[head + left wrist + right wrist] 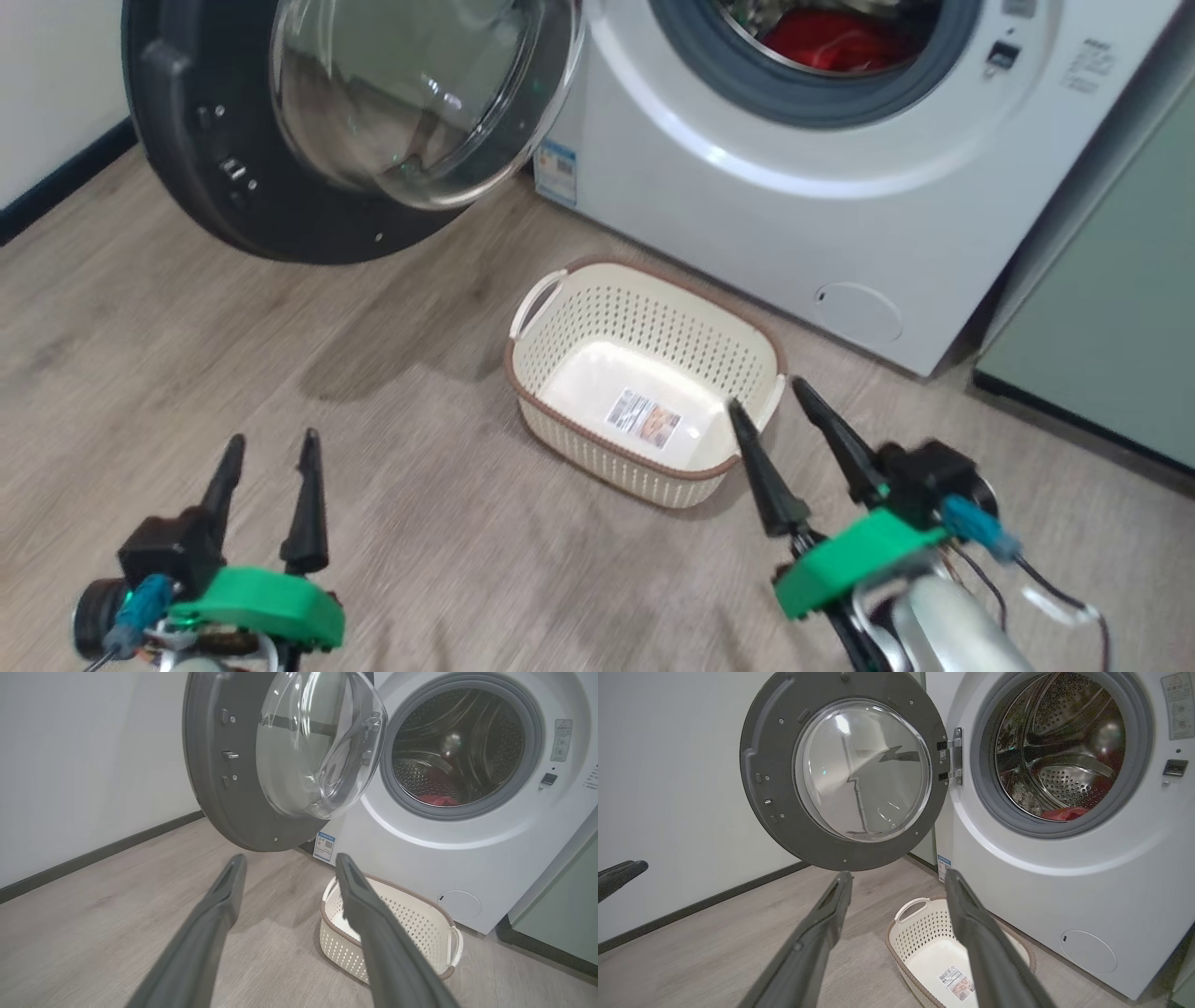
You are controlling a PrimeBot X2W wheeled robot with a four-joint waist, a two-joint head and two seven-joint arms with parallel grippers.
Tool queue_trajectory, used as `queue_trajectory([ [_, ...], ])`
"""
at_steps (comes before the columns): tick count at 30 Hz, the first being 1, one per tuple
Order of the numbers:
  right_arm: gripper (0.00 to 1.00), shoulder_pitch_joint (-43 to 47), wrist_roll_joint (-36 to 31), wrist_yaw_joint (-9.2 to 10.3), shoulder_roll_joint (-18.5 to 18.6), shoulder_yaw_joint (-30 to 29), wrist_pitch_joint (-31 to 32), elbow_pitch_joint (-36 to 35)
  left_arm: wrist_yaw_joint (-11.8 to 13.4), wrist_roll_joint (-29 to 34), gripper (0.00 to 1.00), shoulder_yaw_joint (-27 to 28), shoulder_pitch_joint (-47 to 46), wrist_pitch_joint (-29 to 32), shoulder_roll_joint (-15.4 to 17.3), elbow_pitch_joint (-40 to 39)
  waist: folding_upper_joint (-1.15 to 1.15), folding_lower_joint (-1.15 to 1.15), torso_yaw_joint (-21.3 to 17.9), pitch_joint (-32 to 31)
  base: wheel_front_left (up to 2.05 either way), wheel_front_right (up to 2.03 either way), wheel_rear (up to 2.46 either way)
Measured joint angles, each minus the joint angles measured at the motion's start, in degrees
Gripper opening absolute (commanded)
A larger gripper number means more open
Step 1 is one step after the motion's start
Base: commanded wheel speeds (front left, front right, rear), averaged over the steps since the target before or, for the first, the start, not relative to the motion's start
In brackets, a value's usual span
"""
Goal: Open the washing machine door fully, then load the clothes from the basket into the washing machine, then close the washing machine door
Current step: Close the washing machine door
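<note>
Right wrist view shows the hinge of the washing machine door.

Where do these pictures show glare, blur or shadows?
Head view: the floor near the bottom edge is smeared, and a soft shadow lies left of the basket. Left wrist view: the fingers of the left tool look soft and blurred. Right wrist view: a bright light spot sits on the washing machine door glass, and the steel drum glints.

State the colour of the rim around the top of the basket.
Brown; the basket itself is cream. It shows best in the head view.
</note>
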State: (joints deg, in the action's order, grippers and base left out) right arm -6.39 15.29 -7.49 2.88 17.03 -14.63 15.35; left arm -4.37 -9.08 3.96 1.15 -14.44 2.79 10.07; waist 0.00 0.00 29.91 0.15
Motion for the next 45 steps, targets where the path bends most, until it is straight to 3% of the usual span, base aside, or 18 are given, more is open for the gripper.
queue_trajectory([
  [6, 1.00, -3.6, 0.9, 0.00, 0.0, 3.0, 0.0, 2.4, 1.1, -0.6, 1.00, 1.7, 0.5, 0.0, 0.0, -2.5, 0.00, 0.00, 0.7, 1.1, 0.00, 0.00, 0.00],
  [16, 1.00, -3.6, 1.5, 0.00, 0.4, 3.1, 0.0, 2.6, 2.1, -1.0, 1.00, 1.3, 1.9, 0.0, -0.1, -3.2, 0.00, 0.00, 0.1, 0.4, 0.00, 0.00, 0.00],
  [45, 1.00, -2.0, 1.8, 0.00, 0.4, 1.5, 0.0, 1.8, 2.3, -0.9, 1.00, 0.3, 1.8, 0.0, -0.1, -2.6, 0.00, 0.00, -0.2, -0.2, 0.00, 0.00, 0.00],
])
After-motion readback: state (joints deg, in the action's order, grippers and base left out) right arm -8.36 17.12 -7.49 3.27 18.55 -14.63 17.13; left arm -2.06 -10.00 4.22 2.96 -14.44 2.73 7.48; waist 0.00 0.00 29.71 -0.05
